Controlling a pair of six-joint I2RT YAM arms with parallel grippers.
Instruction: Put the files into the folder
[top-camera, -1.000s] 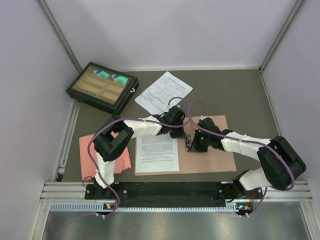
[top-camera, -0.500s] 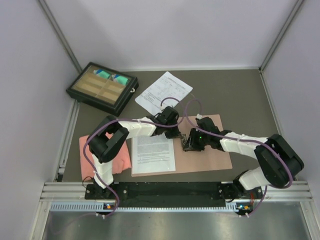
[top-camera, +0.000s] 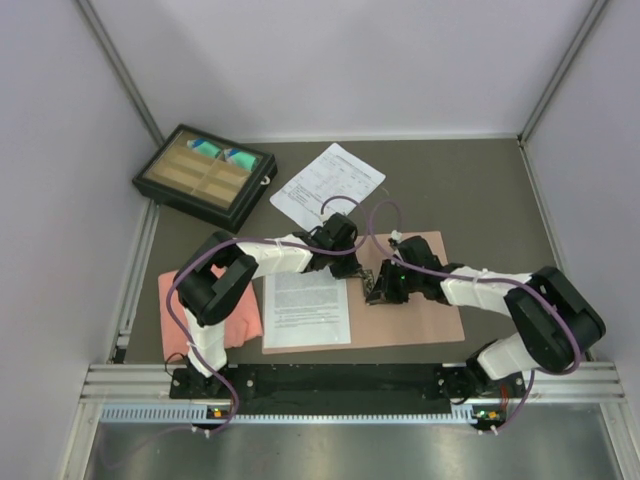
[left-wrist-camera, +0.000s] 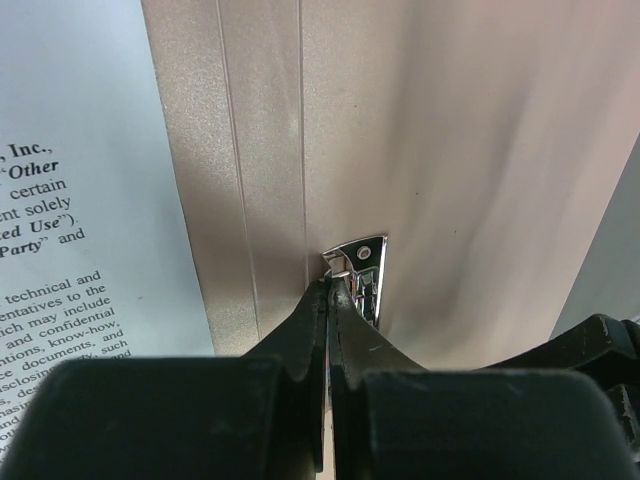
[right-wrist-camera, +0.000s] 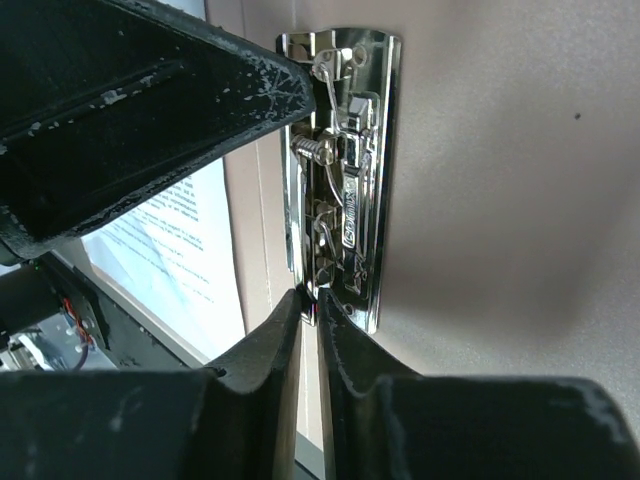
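- The pink cloth (top-camera: 176, 312) is lying at the near left of the table (top-camera: 470, 190), partly under my left arm.
- The folder (top-camera: 420, 320) is lying open and flat just beside the cloth, toward the near middle of the table.
- The dense-text sheet (top-camera: 307, 310) is resting on the folder's left half. Its right edge is running alongside the fold lines.
- The metal clip (right-wrist-camera: 345, 170) is sitting on the folder's inner face, just right of the fold, and both of my tools are meeting at it.
- My right gripper (right-wrist-camera: 310, 298) is pointing at the clip's near end. Its fingers are standing almost together with only a slit between them, and I cannot tell whether they are pinching the clip's edge.
- My left gripper (left-wrist-camera: 328, 288) is staying clenched, finger against finger, with nothing visible between them. Its tips are touching the clip's far end.
- The tabled sheet (top-camera: 328, 185) is lying outside the folder, on the bare table beyond it, turned at an angle.
- The black tray (top-camera: 205, 175) is sitting at the far left, beside that sheet, with its compartments showing.
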